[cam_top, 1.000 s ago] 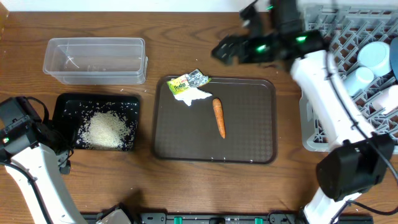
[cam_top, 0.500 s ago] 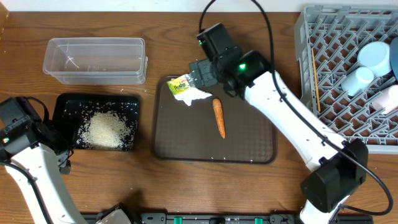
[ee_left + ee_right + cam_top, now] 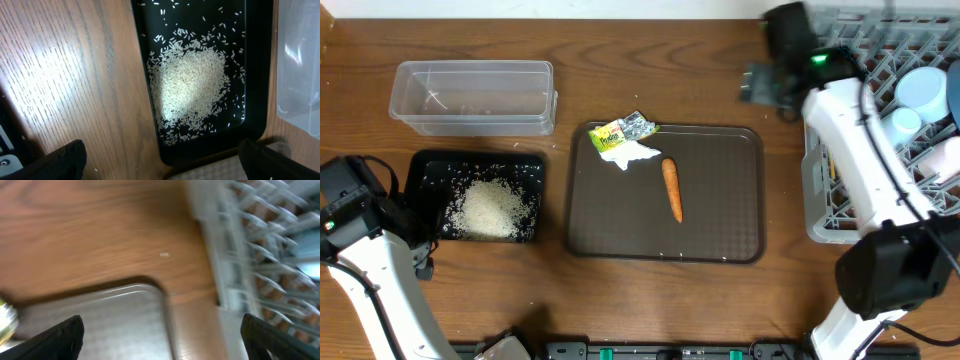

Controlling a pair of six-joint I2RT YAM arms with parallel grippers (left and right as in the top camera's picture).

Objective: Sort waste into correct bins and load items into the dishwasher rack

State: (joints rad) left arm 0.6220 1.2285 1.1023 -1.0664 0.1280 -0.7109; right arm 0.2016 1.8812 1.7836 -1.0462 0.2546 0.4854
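The rice [image 3: 492, 208] lies heaped in the black tray [image 3: 420, 165] at the left of the table [image 3: 620, 300], with stray grains scattered round the heap inside it. Just behind that tray stands the clear tub [image 3: 470, 95]. The left gripper [image 3: 165, 159] hangs over the near end of the black tray, its fingers spread wide with nothing between them.

In the middle sits the brown tray [image 3: 720, 220]. The carrot [image 3: 672, 188] lies on it by itself, one end pointing toward the robot and the other away. The wrapper [image 3: 620, 131] straddles the tray's far left rim, and the tissue [image 3: 635, 154] touches it just inside the rim.

The right gripper [image 3: 165, 337] is over bare wood between the brown tray's far right corner and the rack [image 3: 880, 45] (both views of it are smeared, so fine detail is lost). Its fingers stand well apart and hold nothing. At the right of the rack, a light-blue bowl [image 3: 923, 87] and a white cup [image 3: 897, 125] sit close together. What lies beyond them at the picture's edge I cannot tell.
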